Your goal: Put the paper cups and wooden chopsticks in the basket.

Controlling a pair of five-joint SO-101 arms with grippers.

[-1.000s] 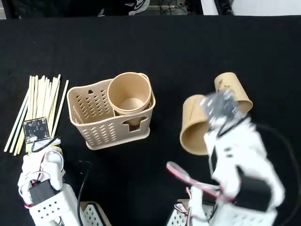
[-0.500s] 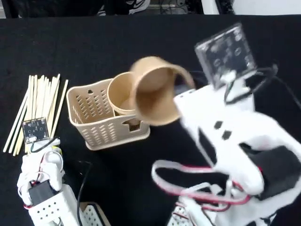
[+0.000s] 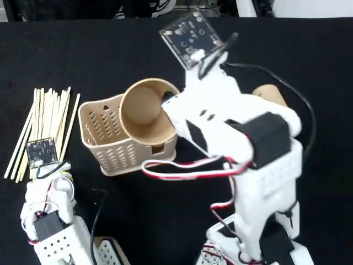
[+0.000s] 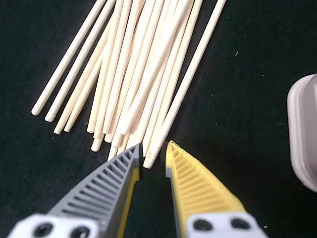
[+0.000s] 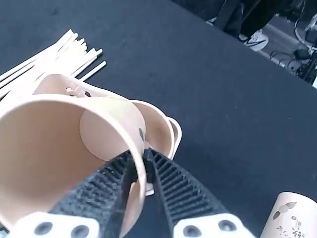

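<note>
One cup (image 5: 157, 126) is already in the basket (image 3: 105, 144), a second cup (image 3: 144, 113) is held in the right gripper (image 5: 140, 153) just over it, and a third cup (image 3: 270, 93) at the right and the chopsticks (image 3: 47, 118) at the left, under the narrowly parted left gripper (image 4: 153, 146), lie on the desk (image 3: 220, 55), not yet collected.

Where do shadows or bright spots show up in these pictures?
High view: the black cloth swallows any shadows, and the white right arm stands out bright against it. Left wrist view: the chopsticks are evenly lit, with no hard shadows beside them. Right wrist view: the cup in the right gripper is softly shaded inside, its bottom paler.
</note>
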